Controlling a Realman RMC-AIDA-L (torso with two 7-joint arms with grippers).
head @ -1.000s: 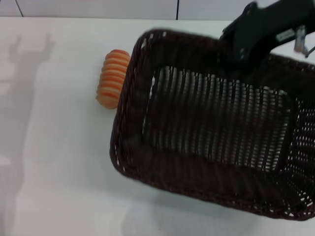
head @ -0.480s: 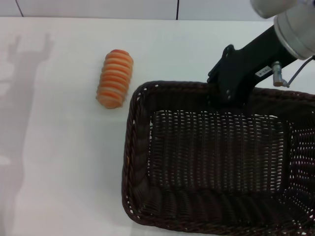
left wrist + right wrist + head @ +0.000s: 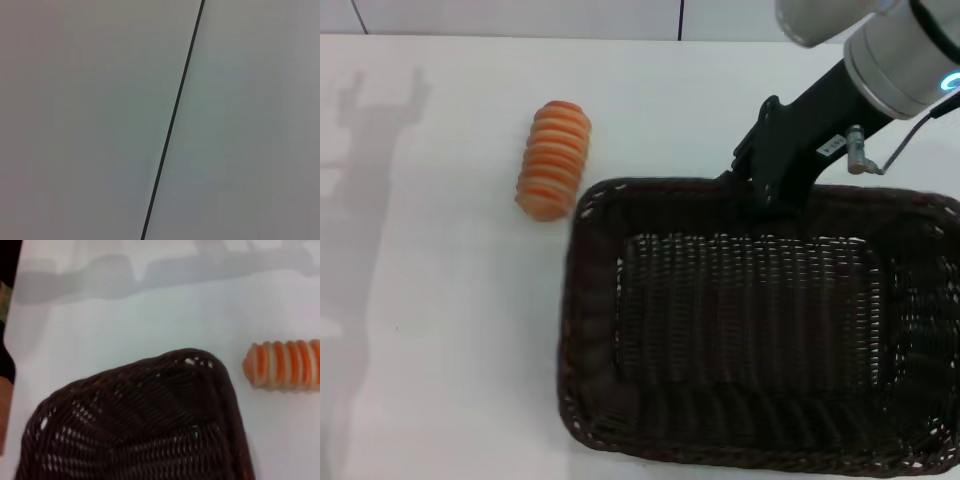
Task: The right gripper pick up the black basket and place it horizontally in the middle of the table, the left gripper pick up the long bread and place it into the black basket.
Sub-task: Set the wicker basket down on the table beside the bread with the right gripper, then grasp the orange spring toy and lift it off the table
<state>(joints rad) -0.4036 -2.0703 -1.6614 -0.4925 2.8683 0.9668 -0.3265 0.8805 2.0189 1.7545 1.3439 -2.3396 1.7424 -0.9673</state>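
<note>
White table point(image 3: 440, 330) under everything, filling most of the head view, with pale wall panels along the far edge. A faint arm-shaped shadow on the table's far left.

Black basket point(image 3: 750, 330) being lowered onto the table, right of centre, long side running across, open side up, lower right corner cut off by the picture edge. Thick braided rim all round, sloping openwork sides, woven floor bare. One rounded corner of the basket point(image 3: 150, 415) also in the right wrist view, with white table beyond.

Right arm, silver-white with black bands and a blue-lit ring, reaching in from the upper right. Right gripper point(image 3: 760, 195) black, down at the basket's far rim, a little right of that rim's middle, straddling the weave. Fingertips lost against the dark wicker; cannot tell how far apart, but most likely clamped on the rim.

Long bread point(image 3: 553, 160) on the table, just beyond the basket's far left corner, near but apart from the rim. Tan with orange crosswise ridges, lying flat, long axis running away from the robot and tilted slightly. Same loaf point(image 3: 282, 364) in the right wrist view, beside the basket corner, partly cut off.

Left gripper out of sight; left wrist view only a pale panelled surface point(image 3: 90, 120) with one thin dark seam point(image 3: 172, 120).
</note>
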